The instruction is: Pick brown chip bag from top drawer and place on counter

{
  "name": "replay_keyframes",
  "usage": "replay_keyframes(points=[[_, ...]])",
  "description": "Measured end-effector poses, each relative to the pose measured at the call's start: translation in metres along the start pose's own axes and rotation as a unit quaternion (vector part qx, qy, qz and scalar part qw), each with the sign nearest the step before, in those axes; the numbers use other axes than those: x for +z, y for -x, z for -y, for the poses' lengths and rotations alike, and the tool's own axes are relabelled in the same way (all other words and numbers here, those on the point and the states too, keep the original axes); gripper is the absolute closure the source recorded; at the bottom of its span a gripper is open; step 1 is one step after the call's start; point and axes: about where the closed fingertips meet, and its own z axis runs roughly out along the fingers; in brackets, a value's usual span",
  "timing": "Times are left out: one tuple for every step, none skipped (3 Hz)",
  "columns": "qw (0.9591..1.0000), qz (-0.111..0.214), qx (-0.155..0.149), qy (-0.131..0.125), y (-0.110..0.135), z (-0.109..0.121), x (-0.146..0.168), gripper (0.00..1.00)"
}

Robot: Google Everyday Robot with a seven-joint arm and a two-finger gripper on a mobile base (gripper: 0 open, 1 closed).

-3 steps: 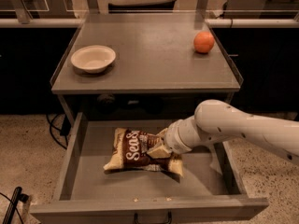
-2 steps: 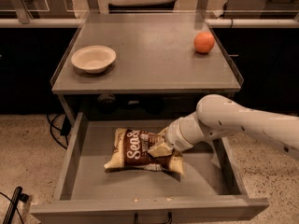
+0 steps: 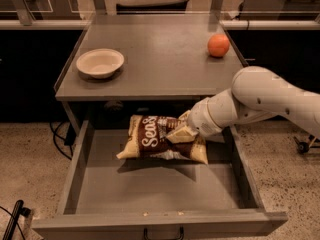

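The brown chip bag (image 3: 150, 140) hangs above the floor of the open top drawer (image 3: 150, 191) and casts a shadow on it. It lies roughly flat, with the white lettering facing up. My gripper (image 3: 180, 133) is shut on the bag's right part and holds it up. The white arm reaches in from the right, over the drawer's right wall. The grey counter (image 3: 160, 59) is just above and behind the bag.
A cream bowl (image 3: 100, 62) stands on the counter's left side. An orange fruit (image 3: 218, 45) sits at its right rear. The drawer's dark front handle (image 3: 163, 232) is at the bottom edge. Cables (image 3: 60, 139) lie on the floor to the left.
The gripper has risen with the chip bag in it. The bag has come off the drawer floor and moved up toward the counter's front edge.
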Motion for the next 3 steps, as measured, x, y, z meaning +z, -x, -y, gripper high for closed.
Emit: replay_keyframes(points=[[0.9997, 0.01, -0.023, -0.006, 0.03, -0.003, -0.042, 1.0], [0.9983, 0.02, -0.055, -0.007, 0.061, -0.019, -0.085, 1.0], [0.9968, 0.025, -0.075, -0.009, 0.079, -0.027, -0.112, 1.0]])
